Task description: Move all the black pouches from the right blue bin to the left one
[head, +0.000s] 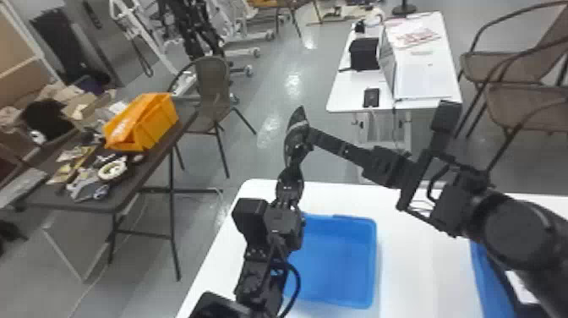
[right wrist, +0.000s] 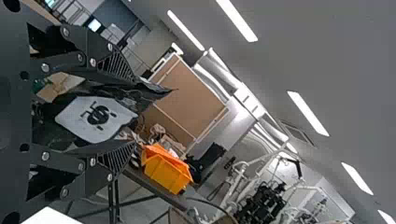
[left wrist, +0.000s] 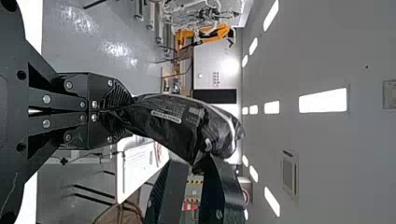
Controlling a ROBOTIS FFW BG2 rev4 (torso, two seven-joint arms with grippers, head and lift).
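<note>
In the head view, my left gripper points up above the left blue bin, with a black pouch standing above its tips. The left wrist view has my left gripper shut on one narrow end of the pouch. My right gripper reaches in from the right beside the pouch. In the right wrist view, the fingers of my right gripper are spread wide around the pouch and its white label. Partly covered by my right arm, the right blue bin holds something black and white.
Both bins stand on a white table. Beyond it is another white table with a black box. At the left, a dark table carries an orange bin and loose parts. Chairs stand farther back.
</note>
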